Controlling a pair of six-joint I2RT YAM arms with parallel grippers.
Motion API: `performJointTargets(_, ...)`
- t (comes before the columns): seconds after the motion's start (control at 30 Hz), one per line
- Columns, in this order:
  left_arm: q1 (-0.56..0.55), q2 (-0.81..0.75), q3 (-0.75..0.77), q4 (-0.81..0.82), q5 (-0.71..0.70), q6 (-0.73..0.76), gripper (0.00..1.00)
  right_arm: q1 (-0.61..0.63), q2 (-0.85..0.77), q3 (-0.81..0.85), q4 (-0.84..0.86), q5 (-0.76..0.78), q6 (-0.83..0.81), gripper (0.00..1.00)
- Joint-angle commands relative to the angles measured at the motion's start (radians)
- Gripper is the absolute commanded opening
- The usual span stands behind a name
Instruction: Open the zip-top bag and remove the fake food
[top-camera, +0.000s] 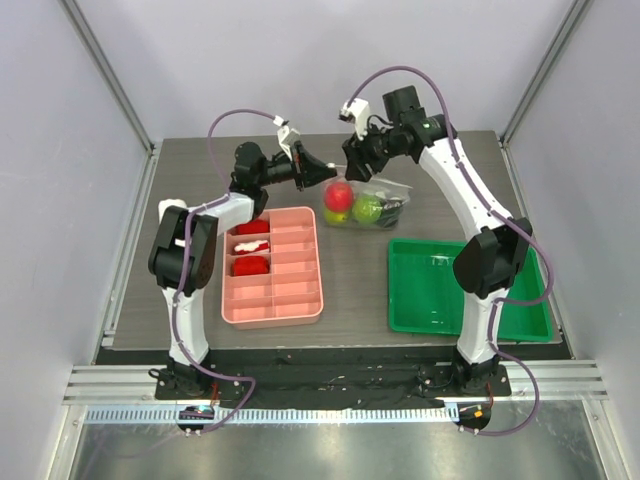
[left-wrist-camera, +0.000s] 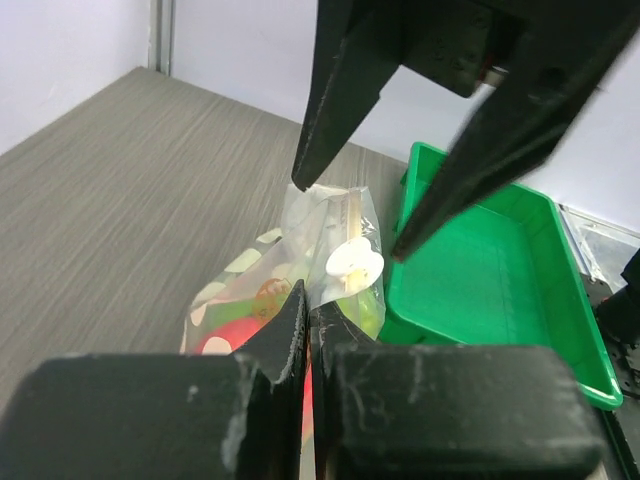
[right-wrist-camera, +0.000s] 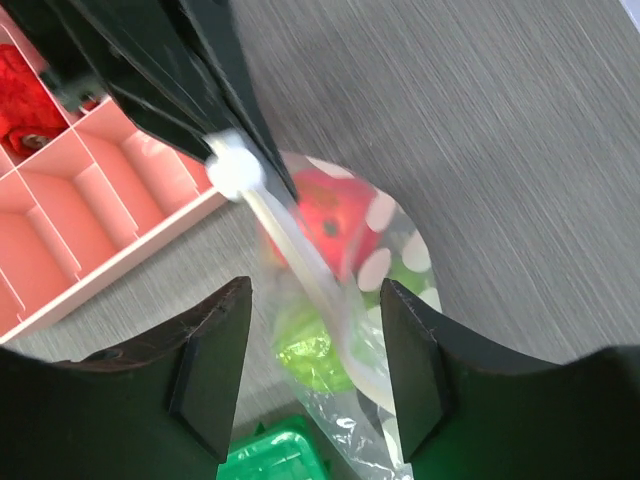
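The zip-top bag (top-camera: 372, 204) hangs just above the table's far middle, clear with white dots. Inside it show a red apple (top-camera: 339, 194), a yellow-green piece (top-camera: 337, 215) and a round green fruit (top-camera: 367, 208). My left gripper (top-camera: 322, 172) is shut on the bag's top edge, right by the white slider (right-wrist-camera: 234, 172). My right gripper (right-wrist-camera: 315, 300) stands open astride the zip strip (right-wrist-camera: 300, 270), touching nothing. In the left wrist view the right gripper's fingers (left-wrist-camera: 322, 120) hang above the bag (left-wrist-camera: 330, 240), and the left gripper (left-wrist-camera: 307, 300) pinches the plastic.
A pink divided tray (top-camera: 300, 300) with red pieces (top-camera: 250, 265) lies left of the bag. A green tray (top-camera: 440, 290) sits right of centre, close under the bag's lower end. Both arms meet over the far middle of the table.
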Motion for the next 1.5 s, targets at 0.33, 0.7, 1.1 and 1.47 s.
performJointTargets(0.33,-0.035,-0.114,-0.016,-0.142,-0.058,0.088,0.0,0.114,0.017,0.103,0.055,0.114,-0.011,0.36)
performJointTargets(0.7,-0.036,-0.14,-0.032,-0.154,-0.092,0.077,0.0,0.114,0.019,0.094,0.043,0.182,-0.029,0.02)
performJointTargets(1.1,-0.013,-0.183,-0.092,-0.176,-0.146,0.088,0.0,0.082,-0.083,-0.062,0.116,0.225,-0.013,0.02)
performJointTargets(1.47,-0.053,-0.353,-0.264,-0.008,-0.408,-0.021,0.89,0.062,-0.041,0.066,0.26,0.433,0.542,0.02)
